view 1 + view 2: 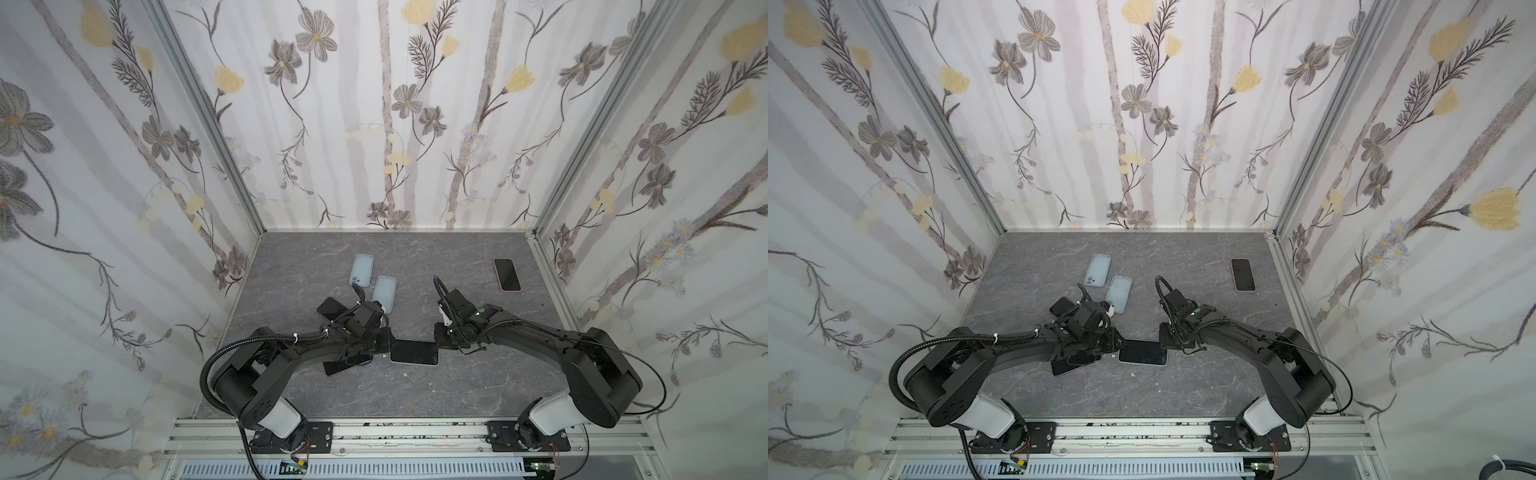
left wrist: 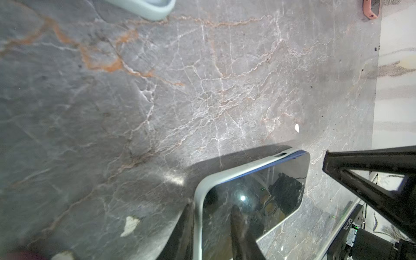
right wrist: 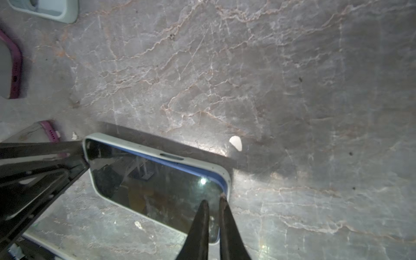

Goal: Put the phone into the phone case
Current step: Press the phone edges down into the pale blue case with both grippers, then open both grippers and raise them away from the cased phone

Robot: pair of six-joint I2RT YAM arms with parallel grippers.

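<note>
A dark-screened phone lies flat mid-table inside a pale grey-green phone case. Its blue side shows above the case's rim along one long edge and at one corner. My left gripper is at the phone's left end, open a little. One finger is outside the case's end rim and the other is over the screen. My right gripper is at the phone's right end. Its fingers are nearly together, with the tips over the screen's end beside the rim.
Two empty pale blue cases lie behind the left arm. A pink-rimmed phone sits at the back right. A dark phone and another lie beside and under the left arm. The walls stand close on three sides.
</note>
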